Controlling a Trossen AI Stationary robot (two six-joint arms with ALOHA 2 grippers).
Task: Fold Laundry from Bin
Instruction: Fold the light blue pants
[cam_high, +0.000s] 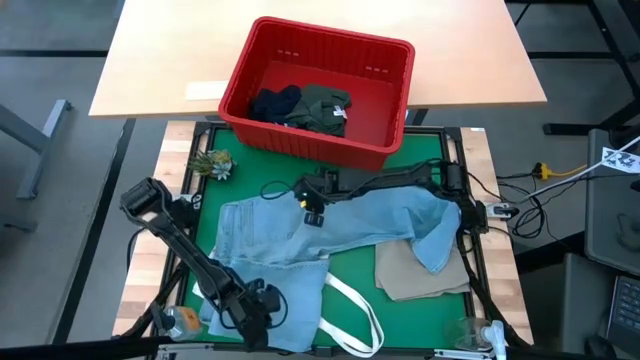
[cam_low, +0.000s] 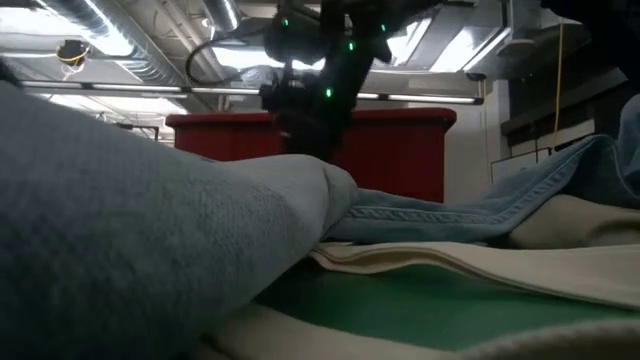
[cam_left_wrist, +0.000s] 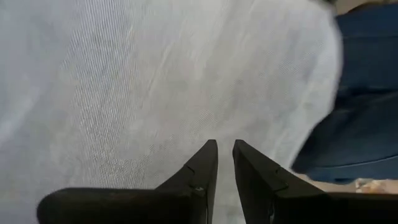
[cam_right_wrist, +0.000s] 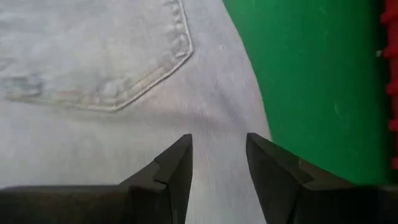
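Light blue jeans (cam_high: 330, 232) spread flat across the green mat (cam_high: 420, 305) on the counter (cam_high: 145, 245), taking up most of the middle, one leg bunched and folded over near the right side. Beige cloth (cam_high: 420, 272) lying just beside and partly under that bunched end. White tote strap (cam_high: 350, 305) looping out from under the near edge of the denim.

Red bin (cam_high: 318, 90) sitting at the far end, straddling the pale wooden counter (cam_high: 150, 60) behind, with a dark olive shirt (cam_high: 325, 108) and something dark navy (cam_high: 275, 103) still inside.

Right tool (cam_right_wrist: 219, 155) down low over the far edge of the jeans, near the back pocket (cam_right_wrist: 106, 56), fingers (cam_right_wrist: 177, 163) spread apart with denim showing in the gap, green mat right alongside. Not gripping anything as far as visible. In the low view, the arm (cam_low: 320, 70) hanging down in front of the bin wall (cam_low: 400, 150).

Left tool (cam_left_wrist: 225, 155) at the near left corner of the jeans, fingers (cam_left_wrist: 202, 165) almost pressed together, only a thin slit between them, tips right at the pale denim (cam_left_wrist: 155, 81). Can't honestly tell whether any cloth is pinched in there or not. Dark blue fabric (cam_left_wrist: 360, 93) off to one side in that wrist view.

Small green plant-looking thing (cam_high: 213, 163) near the far left corner of the mat.
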